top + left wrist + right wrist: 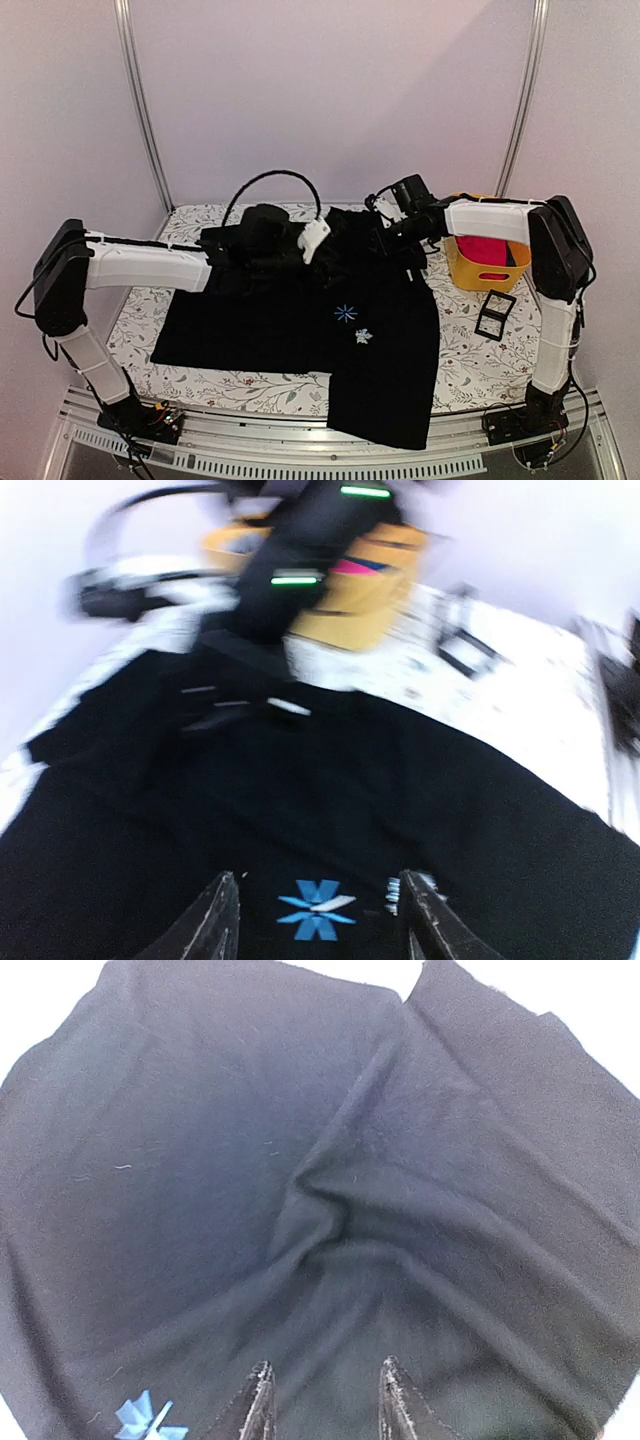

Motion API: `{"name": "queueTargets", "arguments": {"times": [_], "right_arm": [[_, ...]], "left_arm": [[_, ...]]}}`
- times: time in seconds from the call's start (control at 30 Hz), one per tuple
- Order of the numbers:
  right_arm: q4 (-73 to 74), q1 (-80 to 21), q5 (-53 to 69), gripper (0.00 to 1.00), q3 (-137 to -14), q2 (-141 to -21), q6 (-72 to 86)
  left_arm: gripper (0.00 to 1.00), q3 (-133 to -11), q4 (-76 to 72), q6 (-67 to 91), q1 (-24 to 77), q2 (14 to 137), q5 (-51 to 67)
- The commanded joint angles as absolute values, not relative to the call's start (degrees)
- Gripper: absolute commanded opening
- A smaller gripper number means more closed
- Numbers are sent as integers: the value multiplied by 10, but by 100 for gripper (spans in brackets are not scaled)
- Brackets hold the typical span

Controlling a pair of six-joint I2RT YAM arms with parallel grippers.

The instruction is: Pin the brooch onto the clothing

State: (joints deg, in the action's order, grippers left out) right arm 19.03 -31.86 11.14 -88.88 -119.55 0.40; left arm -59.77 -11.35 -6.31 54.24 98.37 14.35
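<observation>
1 brooch on shirt, ahead of left claw, right claw apart

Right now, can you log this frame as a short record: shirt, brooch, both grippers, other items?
shirt: black, spread on the table
brooch: on the shirt beside the blue print; cannot tell if it is pinned
left gripper: jaws open, empty, above the print
right gripper: jaws apart over creased shirt cloth, no grip visible
bin: yellow, holds a pink garment
frame: black, on the table right of the shirt
</observation>
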Motion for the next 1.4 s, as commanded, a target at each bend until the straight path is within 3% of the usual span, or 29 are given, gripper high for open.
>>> {"name": "queueTargets", "arguments": {"times": [0.0, 0.07, 0.2, 0.37, 0.57, 0.9, 1.2, 1.37], "right_arm": [[256, -335, 47, 31, -789, -1053, 88], [291, -347, 23, 24, -741, -1002, 124], [363, -374, -7, 0, -645, -930, 206], [423, -434, -48, 0, -551, -856, 315], [420, -514, -7, 0, -469, -828, 407], [377, -569, 78, 0, -354, -849, 491], [407, -572, 117, 0, -266, -723, 558], [401, -574, 115, 0, -294, -702, 553]], "left_arm": [[55, -653, -39, 18, 408, 962, -13], [54, -689, 8, 28, 352, 984, -41], [54, -766, 86, -4, 280, 1066, -136], [53, -911, 214, -55, 230, 1214, -191], [52, -998, 268, -89, 205, 1330, -212], [52, -1037, 274, -130, 175, 1396, -230], [52, -1098, 278, -149, 135, 1429, -242], [52, -1107, 278, -153, 131, 1436, -232]]}}
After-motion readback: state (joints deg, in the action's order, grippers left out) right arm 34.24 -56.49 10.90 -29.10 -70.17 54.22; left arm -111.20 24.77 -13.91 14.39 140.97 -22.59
